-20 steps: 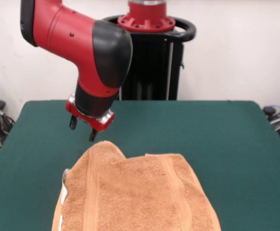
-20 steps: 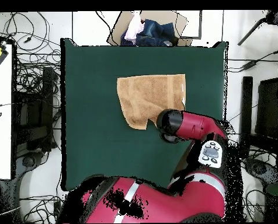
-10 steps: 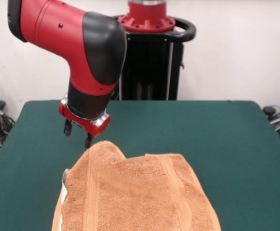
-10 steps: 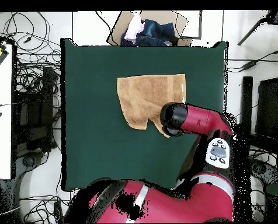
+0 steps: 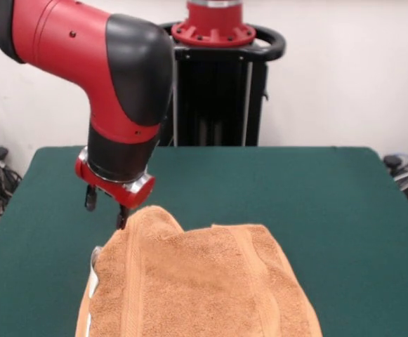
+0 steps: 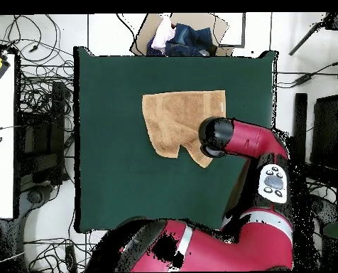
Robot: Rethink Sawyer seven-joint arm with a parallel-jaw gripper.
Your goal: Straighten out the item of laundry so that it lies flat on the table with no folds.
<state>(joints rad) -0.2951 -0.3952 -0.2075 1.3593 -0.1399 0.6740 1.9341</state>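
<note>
One folded towel (image 5: 196,281) lies on one green tabletop (image 5: 316,196); one tool (image 5: 105,208), fingers apart and empty, shows only in front view, arm-hidden overhead.

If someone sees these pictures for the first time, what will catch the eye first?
Probably the big red and black arm, whose open gripper hangs at the far corner of the orange-tan towel. The towel lies rumpled, with a folded flap, at the near side of the dark green table.
</note>
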